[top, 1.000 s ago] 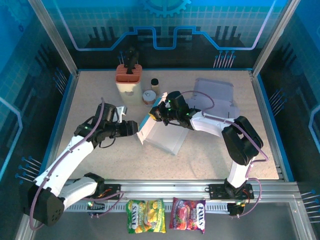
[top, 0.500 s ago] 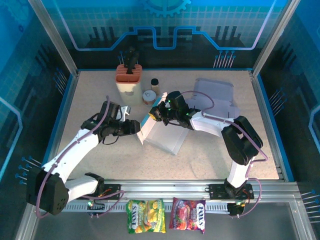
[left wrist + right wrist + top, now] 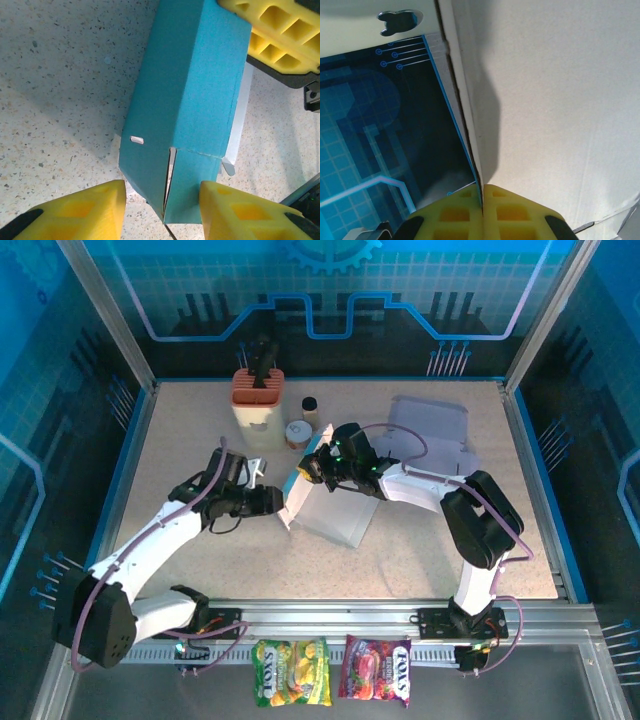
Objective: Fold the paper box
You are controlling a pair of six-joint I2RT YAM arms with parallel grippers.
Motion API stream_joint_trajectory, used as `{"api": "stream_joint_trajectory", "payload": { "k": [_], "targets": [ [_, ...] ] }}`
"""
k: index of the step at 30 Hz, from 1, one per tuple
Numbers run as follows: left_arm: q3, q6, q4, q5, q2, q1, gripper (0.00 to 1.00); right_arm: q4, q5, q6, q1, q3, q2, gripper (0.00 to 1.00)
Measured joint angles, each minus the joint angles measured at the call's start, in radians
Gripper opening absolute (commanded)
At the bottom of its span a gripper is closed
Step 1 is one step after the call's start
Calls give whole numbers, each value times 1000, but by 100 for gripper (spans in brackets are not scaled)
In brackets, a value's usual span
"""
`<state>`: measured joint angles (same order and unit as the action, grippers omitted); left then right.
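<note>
The half-folded blue paper box (image 3: 328,508) sits mid-way on the speckled desk (image 3: 180,430), its raised wall pinched at the top edge by the right gripper (image 3: 312,468). The left gripper (image 3: 162,200) holds its jaws spread astride the wall's lower corner. It would do best to close squarely over the slit flap, then crease along the score.
</note>
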<state>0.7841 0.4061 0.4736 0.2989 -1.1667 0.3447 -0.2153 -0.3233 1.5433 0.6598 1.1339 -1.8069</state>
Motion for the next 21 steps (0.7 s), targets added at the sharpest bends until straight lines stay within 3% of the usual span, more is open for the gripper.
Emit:
{"api": "stream_joint_trajectory", "payload": {
  "k": [11, 16, 18, 21],
  "targets": [
    [0, -32, 61, -80, -3, 31, 48, -32, 13, 88, 0, 0, 0, 0],
    [1, -36, 87, -104, 99, 31, 60, -35, 21, 97, 0, 0, 0, 0],
    [10, -21, 102, -119, 170, 24, 57, -49, 29, 103, 0, -4, 0, 0],
    [18, 9, 114, -131, 249, -11, 42, -64, 35, 107, 0, -8, 0, 0]
  ]
}}
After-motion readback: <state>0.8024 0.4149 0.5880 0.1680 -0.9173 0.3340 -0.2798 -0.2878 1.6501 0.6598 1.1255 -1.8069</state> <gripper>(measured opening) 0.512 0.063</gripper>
